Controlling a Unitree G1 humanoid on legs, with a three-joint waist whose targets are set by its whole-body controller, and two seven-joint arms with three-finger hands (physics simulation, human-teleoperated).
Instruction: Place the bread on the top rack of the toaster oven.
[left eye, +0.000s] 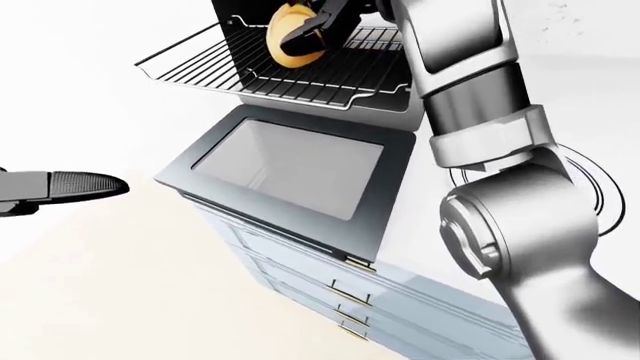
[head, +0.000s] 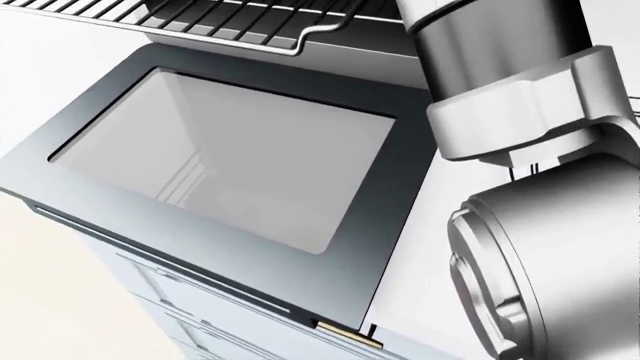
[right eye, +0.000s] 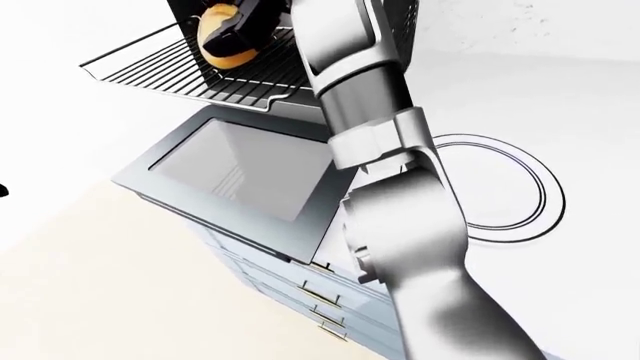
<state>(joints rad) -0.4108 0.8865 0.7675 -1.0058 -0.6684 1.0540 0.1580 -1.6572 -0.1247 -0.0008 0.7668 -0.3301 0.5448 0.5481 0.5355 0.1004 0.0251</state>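
The golden bread (left eye: 293, 36) hangs just above the pulled-out wire rack (left eye: 262, 73) of the toaster oven, at the top of the left-eye view. My right hand (left eye: 322, 22) wraps dark fingers round the bread; its wrist is cut off by the top edge. The right arm (left eye: 500, 187) rises along the right side of the head and left-eye views, and up the middle of the right-eye view. Below the rack the oven door (head: 390, 217) lies folded down flat, its glass pane facing up. My left hand (left eye: 70, 186) enters at the left edge with one dark finger stretched out, far from the oven.
A white round plate (right eye: 505, 187) lies on the counter to the right of the oven. Pale blue drawers with brass handles (left eye: 350, 296) run below the counter edge. The cream floor (left eye: 120, 300) fills the lower left.
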